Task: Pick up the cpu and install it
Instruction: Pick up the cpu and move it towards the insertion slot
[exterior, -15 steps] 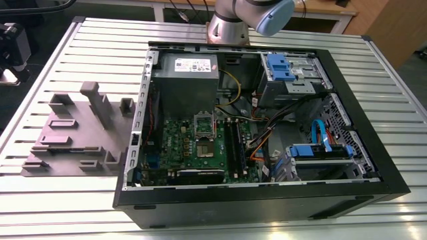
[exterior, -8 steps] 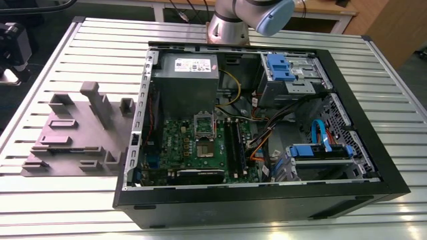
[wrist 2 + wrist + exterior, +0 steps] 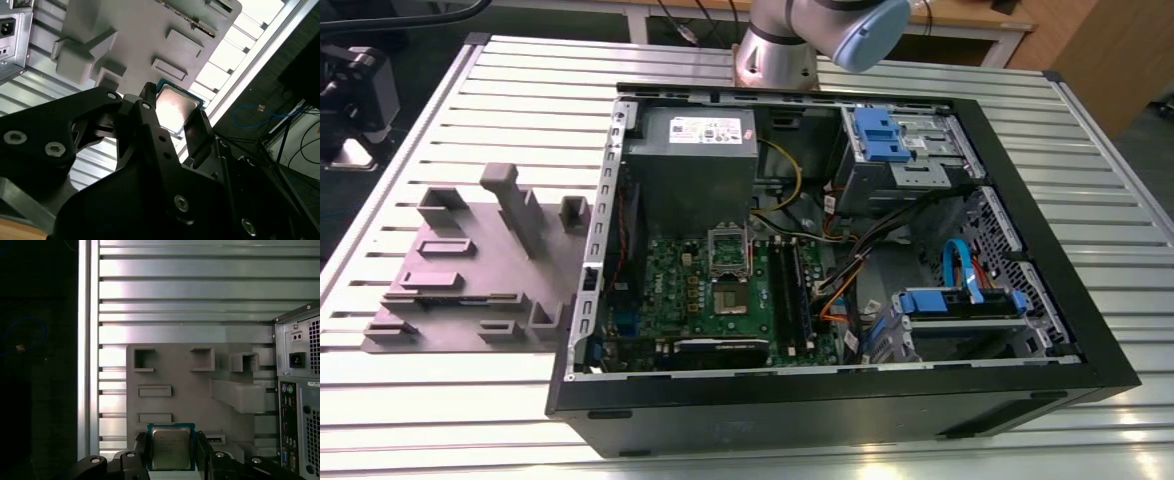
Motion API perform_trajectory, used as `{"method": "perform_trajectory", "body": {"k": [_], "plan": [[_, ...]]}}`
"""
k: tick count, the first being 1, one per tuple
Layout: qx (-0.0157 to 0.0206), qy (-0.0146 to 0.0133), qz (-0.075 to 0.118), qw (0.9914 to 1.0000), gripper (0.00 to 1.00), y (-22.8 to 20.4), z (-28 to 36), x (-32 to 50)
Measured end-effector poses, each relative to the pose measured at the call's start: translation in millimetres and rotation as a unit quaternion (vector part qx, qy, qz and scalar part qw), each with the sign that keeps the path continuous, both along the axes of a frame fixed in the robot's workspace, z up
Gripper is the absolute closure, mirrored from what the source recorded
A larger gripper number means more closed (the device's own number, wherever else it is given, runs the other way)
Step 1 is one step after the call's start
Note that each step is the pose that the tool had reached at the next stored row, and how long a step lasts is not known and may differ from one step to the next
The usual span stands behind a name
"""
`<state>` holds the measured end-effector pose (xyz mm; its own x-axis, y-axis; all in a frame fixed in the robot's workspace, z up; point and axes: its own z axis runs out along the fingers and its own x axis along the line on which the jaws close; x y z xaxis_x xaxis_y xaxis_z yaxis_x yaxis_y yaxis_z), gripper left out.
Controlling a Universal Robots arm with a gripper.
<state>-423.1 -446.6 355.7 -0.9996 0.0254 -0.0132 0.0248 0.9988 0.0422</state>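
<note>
The cpu [image 3: 171,447] is a small square chip with a silver-grey top and a thin blue-green rim. It sits between the two black fingers of my gripper [image 3: 171,452], which is shut on its opposite edges. In the second wrist view the cpu [image 3: 176,106] shows its shiny metal face in the same grip of the gripper [image 3: 175,119]. Behind it lies the grey moulded holder [image 3: 175,372], well apart from the chip. In the exterior view the open computer case [image 3: 1067,330] shows the motherboard socket [image 3: 726,296] with its metal frame [image 3: 724,245] hinged up.
The grey holder [image 3: 467,265] with upright blocks lies on the slatted metal table [image 3: 494,90] at the exterior view's left of the case. The case's rear panel [image 3: 299,390] stands beside the holder. Cables, blue drive brackets [image 3: 887,135] and a power supply [image 3: 690,160] crowd the case.
</note>
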Motion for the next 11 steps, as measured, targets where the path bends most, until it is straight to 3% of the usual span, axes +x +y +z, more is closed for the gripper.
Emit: {"method": "perform_trajectory", "body": {"k": [11], "plan": [[0.0,0.0,0.0,1.0,0.53,0.0,0.0,22.1]]}}
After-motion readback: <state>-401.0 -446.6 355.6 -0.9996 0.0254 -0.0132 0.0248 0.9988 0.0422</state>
